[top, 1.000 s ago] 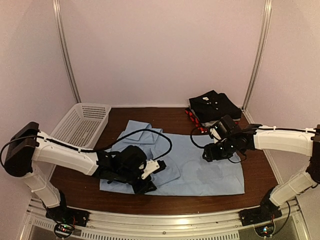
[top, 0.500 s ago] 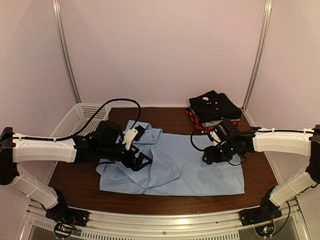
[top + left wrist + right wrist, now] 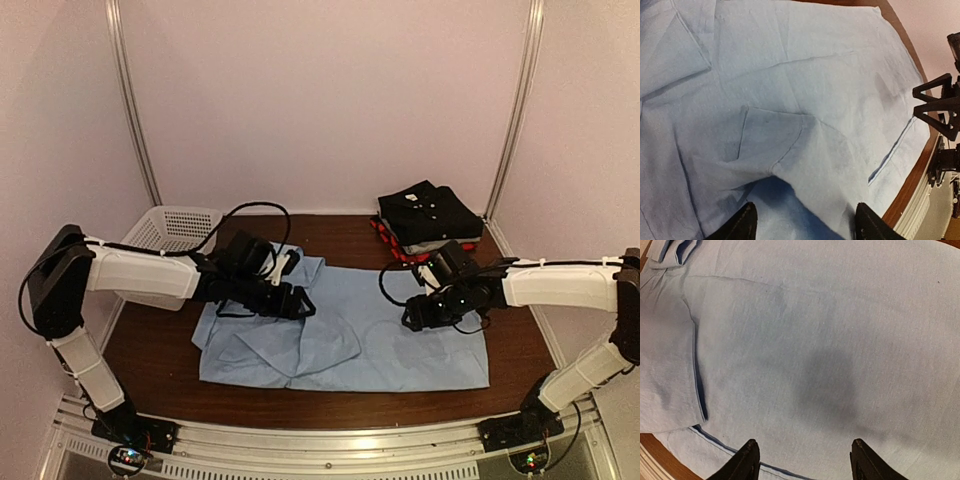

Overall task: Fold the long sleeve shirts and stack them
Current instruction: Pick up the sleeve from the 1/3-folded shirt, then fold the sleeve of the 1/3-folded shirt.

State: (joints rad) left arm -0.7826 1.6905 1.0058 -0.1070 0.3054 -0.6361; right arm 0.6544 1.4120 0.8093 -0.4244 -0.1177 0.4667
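The light blue long sleeve shirt [image 3: 400, 345] lies spread across the table, its left side folded in with a sleeve lying over the body [image 3: 790, 135]. My left gripper [image 3: 298, 300] hovers over that folded part, jaws wide apart [image 3: 805, 229], with a raised crease of cloth below them and nothing pinched. My right gripper [image 3: 418, 318] hangs open just above the flat right half of the shirt [image 3: 820, 355], casting a shadow on it [image 3: 806, 462]. A stack of folded shirts [image 3: 430, 212], black on top with red plaid showing below, sits at the back right.
A white mesh basket [image 3: 165, 240] stands at the back left beside the left arm. Brown table [image 3: 150, 345] shows around the shirt. Metal frame posts rise at both back corners, and the rail with the arm bases runs along the near edge.
My left arm swung from the shirt's front left toward the back, its jaws open and empty. The shirt's left side still lies folded over. The right arm barely moved.
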